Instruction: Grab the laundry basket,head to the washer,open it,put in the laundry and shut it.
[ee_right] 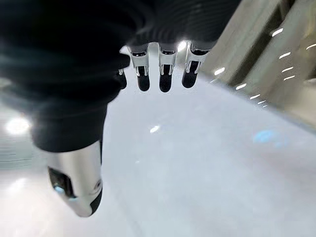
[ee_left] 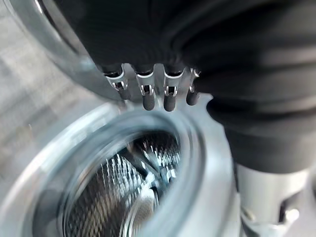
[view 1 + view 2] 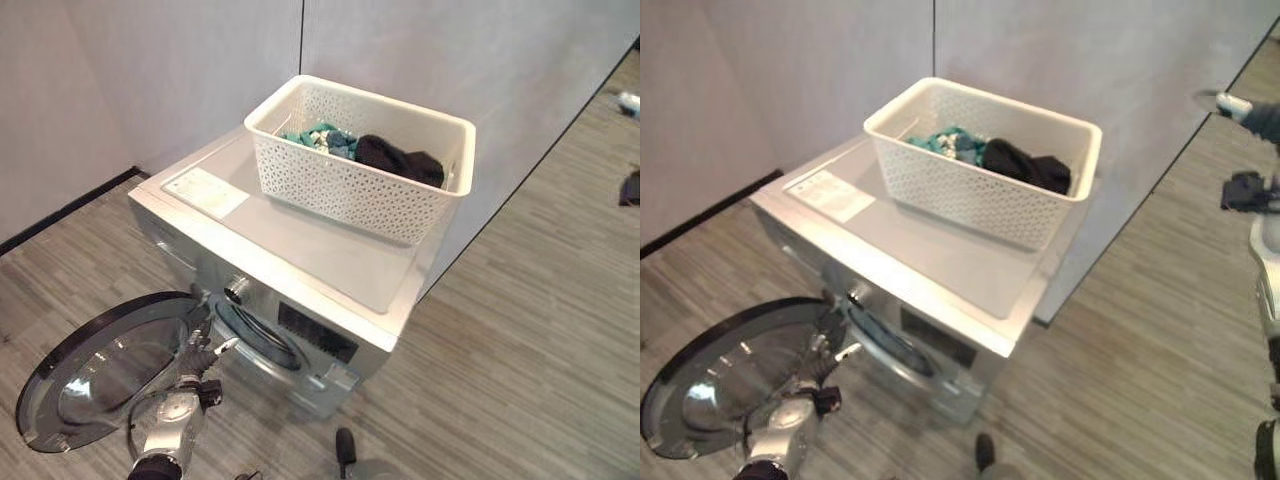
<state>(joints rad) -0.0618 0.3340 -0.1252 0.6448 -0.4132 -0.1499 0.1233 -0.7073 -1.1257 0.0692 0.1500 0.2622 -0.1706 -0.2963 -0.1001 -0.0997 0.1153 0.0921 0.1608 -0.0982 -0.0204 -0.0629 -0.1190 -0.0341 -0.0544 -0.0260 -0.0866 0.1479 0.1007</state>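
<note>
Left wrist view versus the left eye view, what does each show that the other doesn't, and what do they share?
The left wrist view alone gives a close look through the round silver-rimmed opening of the washer, with the perforated metal drum showing inside.

The left eye view alone shows the white perforated plastic laundry basket standing on the silver washing machine, holding teal and black clothes, plus the grey plank floor.

Both show the left hand at the open door's edge, fingers over the rim.
</note>
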